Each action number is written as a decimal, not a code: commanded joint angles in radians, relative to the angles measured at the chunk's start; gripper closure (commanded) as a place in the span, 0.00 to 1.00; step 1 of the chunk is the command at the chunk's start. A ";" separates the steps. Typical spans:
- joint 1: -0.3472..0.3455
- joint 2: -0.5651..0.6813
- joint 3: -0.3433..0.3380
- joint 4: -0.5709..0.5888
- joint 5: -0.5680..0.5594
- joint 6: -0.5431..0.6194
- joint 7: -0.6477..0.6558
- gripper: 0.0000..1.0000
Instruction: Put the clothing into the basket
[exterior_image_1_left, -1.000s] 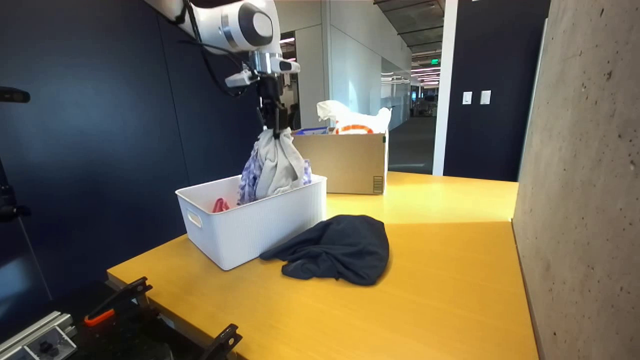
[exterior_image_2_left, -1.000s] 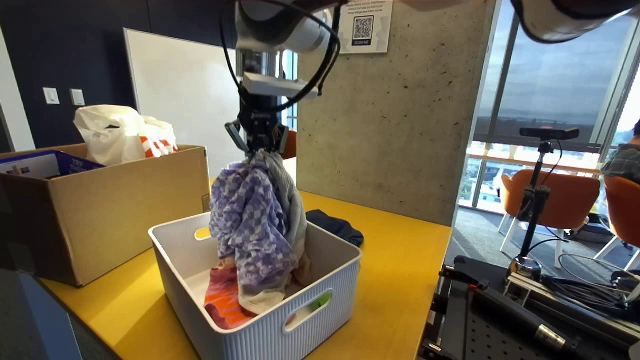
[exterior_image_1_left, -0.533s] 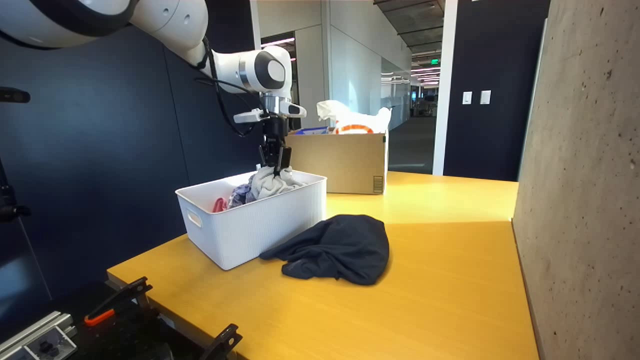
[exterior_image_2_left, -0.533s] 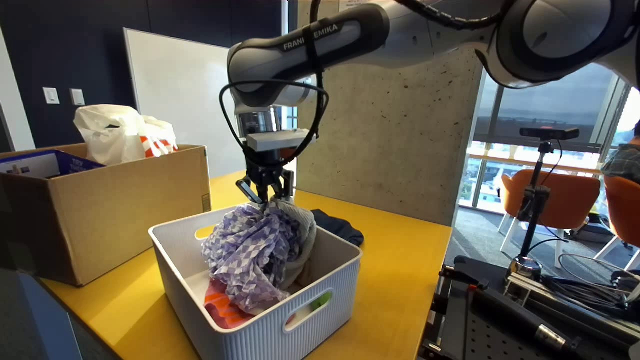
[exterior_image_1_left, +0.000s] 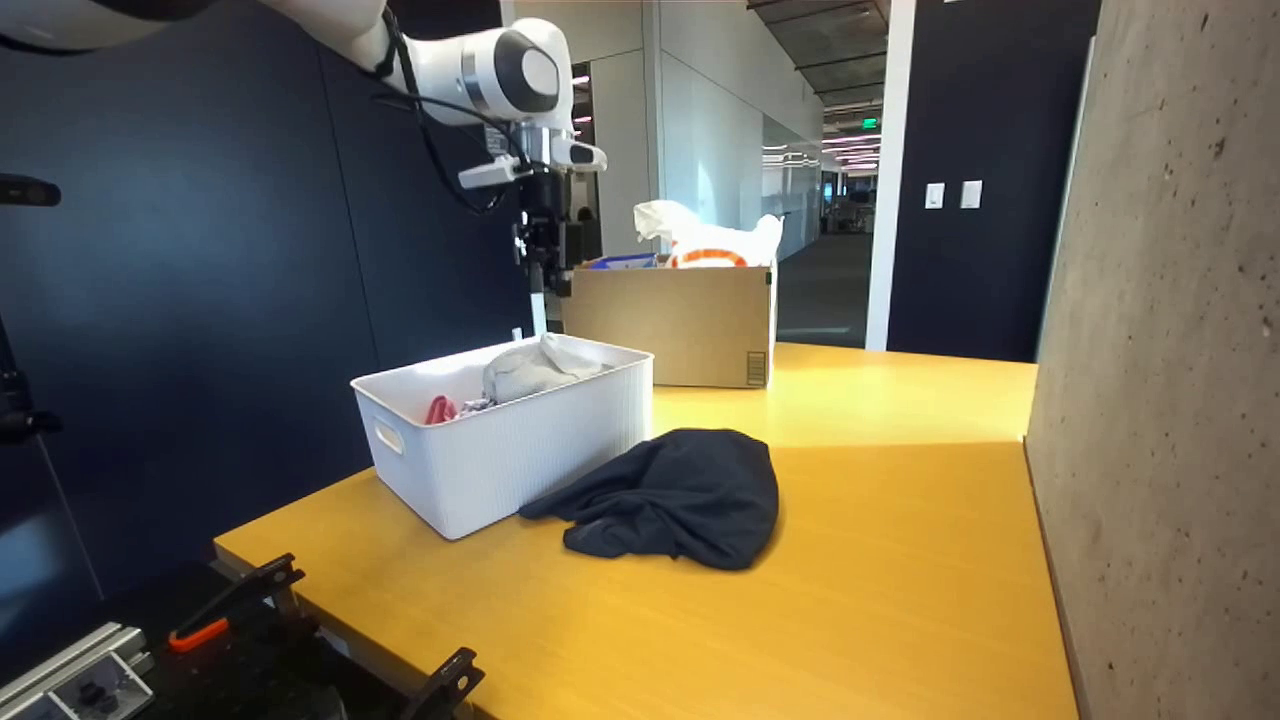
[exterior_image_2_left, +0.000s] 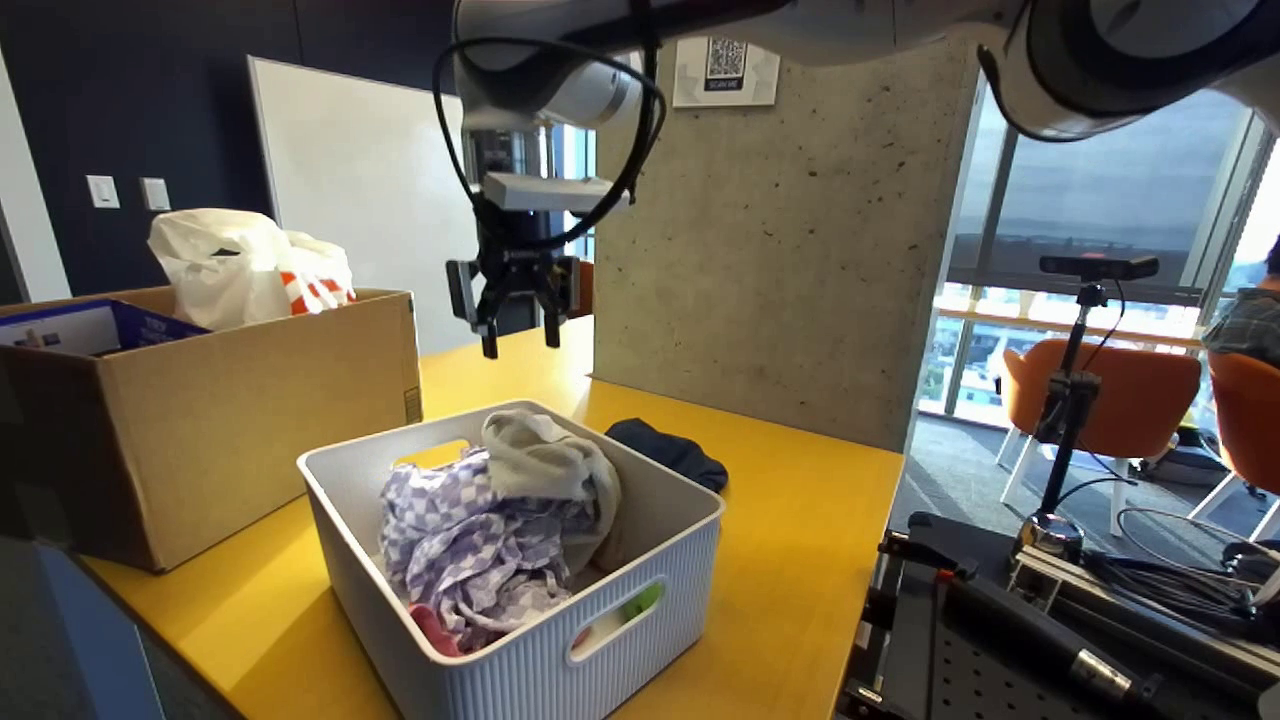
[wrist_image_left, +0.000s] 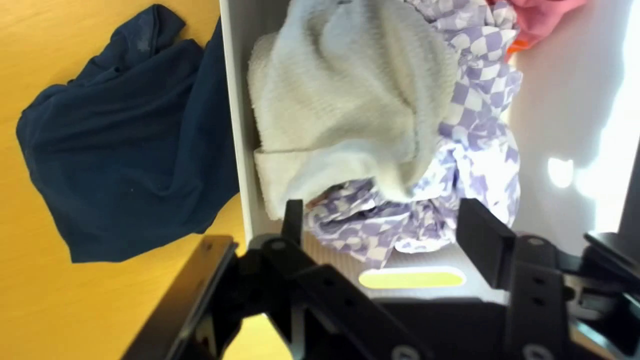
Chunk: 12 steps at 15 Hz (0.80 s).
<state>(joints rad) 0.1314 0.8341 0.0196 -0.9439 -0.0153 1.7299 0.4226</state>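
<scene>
The white basket (exterior_image_1_left: 545, 460) holds a purple-and-white checkered cloth (exterior_image_2_left: 470, 550), a pale grey cloth (exterior_image_2_left: 540, 455) heaped partly over it, and a bit of red-pink clothing (wrist_image_left: 542, 17). Outside, a dark navy garment (exterior_image_1_left: 680, 500) lies crumpled on the table, against the basket's long side; in the wrist view that navy garment (wrist_image_left: 130, 135) is left of the basket wall. My gripper (exterior_image_2_left: 521, 340) hangs above the basket with its fingers spread and nothing between them. Seen from the wrist, the gripper (wrist_image_left: 381, 206) is over one end of the basket, near the handle slot.
A cardboard box (exterior_image_1_left: 680, 325) with a white plastic bag (exterior_image_1_left: 715, 245) stands behind the basket. A concrete wall (exterior_image_1_left: 1160, 350) borders the yellow table (exterior_image_1_left: 850, 600). Black clamps (exterior_image_1_left: 440, 685) sit at the table's near edge.
The gripper lowered the bunched grey and checkered cloths into the basket, let them go, opened and rose. The cloths have slumped inside. The navy garment has not moved.
</scene>
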 joint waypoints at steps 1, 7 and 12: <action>-0.035 -0.173 -0.009 -0.149 0.014 0.031 0.005 0.00; -0.163 -0.356 -0.050 -0.446 0.060 0.164 0.025 0.00; -0.248 -0.253 -0.087 -0.564 0.128 0.408 -0.136 0.00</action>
<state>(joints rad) -0.0969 0.5310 -0.0592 -1.4378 0.0724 1.9849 0.3549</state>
